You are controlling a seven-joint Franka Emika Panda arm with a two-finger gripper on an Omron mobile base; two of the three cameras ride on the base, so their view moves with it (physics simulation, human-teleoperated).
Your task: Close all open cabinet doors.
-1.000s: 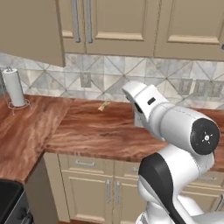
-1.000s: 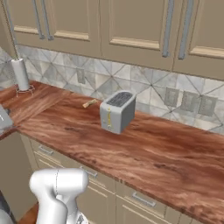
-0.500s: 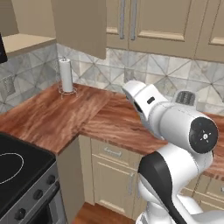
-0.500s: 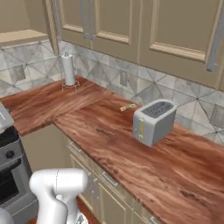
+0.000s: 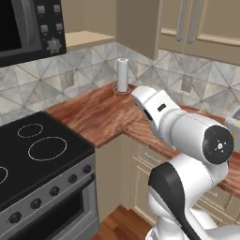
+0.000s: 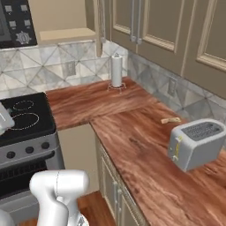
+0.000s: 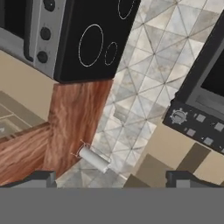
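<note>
Standing at the inner corner of the wooden desk (image 6: pixel 132 132), the paper towel roll (image 6: pixel 116 70) serves as the landmark. Left of it, the black stove (image 5: pixel 33 154) butts against the desk end, and the microwave (image 5: pixel 28 26) hangs above the stove. Directly above the roll, one of the cabinet doors (image 5: pixel 138 26) juts out from the wall, swung open edge-on beside a bare shelf. Right of the roll along the upper wall, more beige doors lie flat and shut, their silver bar handles upright. Farther right and nearer than the roll, a small tan scrap (image 6: pixel 170 120) lies on the desk, then the grey toaster (image 6: pixel 199 144). In the rolled hand view, the end effector (image 7: pixel 109 178) is released, its tips spread wide with nothing between them, the roll just beyond.
</note>
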